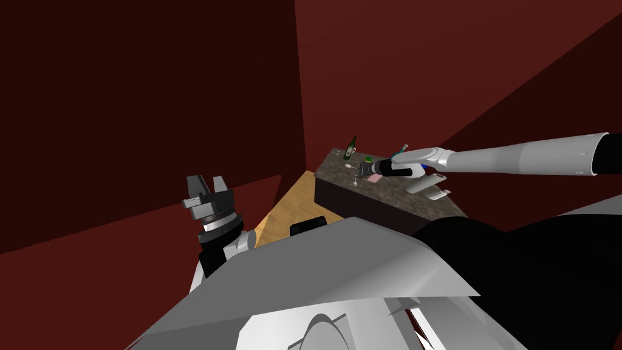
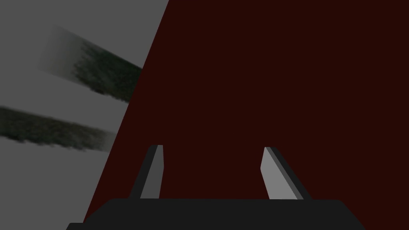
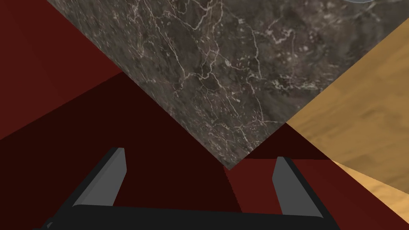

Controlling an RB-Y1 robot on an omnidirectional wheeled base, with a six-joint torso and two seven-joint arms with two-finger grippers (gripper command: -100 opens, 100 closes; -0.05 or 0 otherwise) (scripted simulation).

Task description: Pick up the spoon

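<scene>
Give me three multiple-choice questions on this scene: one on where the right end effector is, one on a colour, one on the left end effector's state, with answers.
1. Where is the right end effector?
A) over the marble-topped table
B) low against the wooden floor
C) pressed to the red wall

2. What colour is the bottle near the table's far end?
A) blue
B) green
C) yellow

3. How is the left end effector?
A) shut on a spoon
B) shut on a cup
C) open, holding nothing

Answers:
1 A, the head view shows the right arm stretched out above the table top.
2 B, its body is dark green.
3 C, its fingers stand apart with nothing held between them.
</scene>
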